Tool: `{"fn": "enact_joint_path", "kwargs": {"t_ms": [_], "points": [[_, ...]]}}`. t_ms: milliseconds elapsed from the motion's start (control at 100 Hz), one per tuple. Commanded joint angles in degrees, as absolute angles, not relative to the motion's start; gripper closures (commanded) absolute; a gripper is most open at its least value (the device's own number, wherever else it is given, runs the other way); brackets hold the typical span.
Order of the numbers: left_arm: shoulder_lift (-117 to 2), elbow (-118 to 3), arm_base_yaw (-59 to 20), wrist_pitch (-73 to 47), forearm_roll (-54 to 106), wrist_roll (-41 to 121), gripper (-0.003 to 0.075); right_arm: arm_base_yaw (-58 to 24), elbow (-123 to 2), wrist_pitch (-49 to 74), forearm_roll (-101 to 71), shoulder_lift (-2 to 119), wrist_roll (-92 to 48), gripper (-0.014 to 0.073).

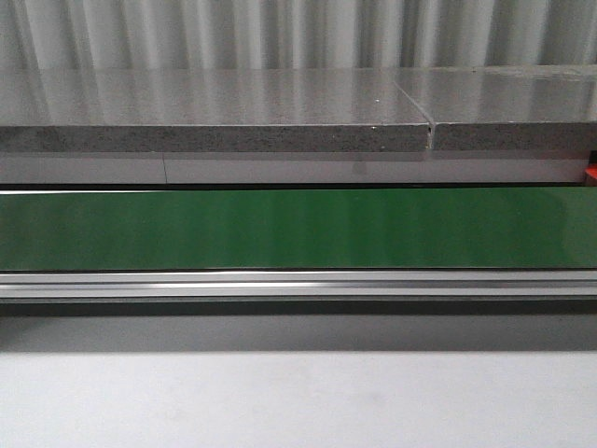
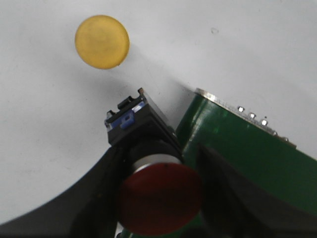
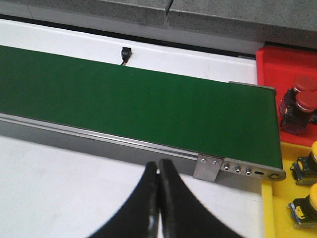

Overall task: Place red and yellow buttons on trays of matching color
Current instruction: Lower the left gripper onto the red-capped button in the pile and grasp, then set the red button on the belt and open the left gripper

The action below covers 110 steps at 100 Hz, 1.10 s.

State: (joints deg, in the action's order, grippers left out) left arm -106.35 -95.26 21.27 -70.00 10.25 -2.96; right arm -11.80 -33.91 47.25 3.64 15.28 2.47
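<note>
Beside the green conveyor belt (image 2: 247,148), the left end effector (image 2: 161,188) grips a red button (image 2: 159,204); the right end effector (image 3: 158,198) is closed, holding nothing, over the worktop (image 3: 59,188).

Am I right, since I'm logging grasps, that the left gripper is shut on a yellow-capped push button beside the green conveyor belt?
Not quite. The left wrist view shows the left gripper shut on a red-capped push button, not a yellow one. The only yellow thing there is a round yellow disc lying apart on the white table. The button is indeed beside the green conveyor belt.
</note>
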Motion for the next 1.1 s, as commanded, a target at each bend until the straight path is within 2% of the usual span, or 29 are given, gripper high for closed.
{"fn": "enact_joint_path", "kwargs": {"t_ms": [0,360,660,760,830,840,950,1020,1090], "points": [[-101.83,-96.75,20.23,-72.74,11.15,0.94,0.0649,-11.82,-35.35,43.19,3.66,15.82,2.01,0.0662],[-99.71,-91.29,11.28,-72.74,11.67,5.96,0.0649,-11.82,-35.35,43.19,3.66,15.82,2.01,0.0662],[-99.71,-88.67,10.09,-72.74,11.31,7.19,0.0640,-11.82,-35.35,43.19,3.66,15.82,2.01,0.0662],[-99.71,-88.67,10.09,-72.74,11.31,7.47,0.0553,-11.82,-35.35,43.19,3.66,15.82,2.01,0.0662],[-99.71,-88.67,10.09,-72.74,11.31,7.47,0.0433,-11.82,-35.35,43.19,3.66,15.82,2.01,0.0662],[-99.71,-88.67,10.09,-72.74,11.31,7.47,0.0392,-11.82,-35.35,43.19,3.66,15.82,2.01,0.0662],[-99.71,-88.67,10.09,-72.48,11.31,7.47,0.0211,-11.82,-35.35,43.19,3.66,15.82,2.01,0.0662],[-99.71,-88.93,10.09,-71.78,11.31,7.47,0.0159,-11.82,-35.35,43.19,3.66,15.82,2.01,0.0662],[-99.71,-89.17,10.09,-70.61,11.68,7.47,0.0160,-11.82,-35.35,43.19,3.66,15.82,2.01,0.0662]]}}
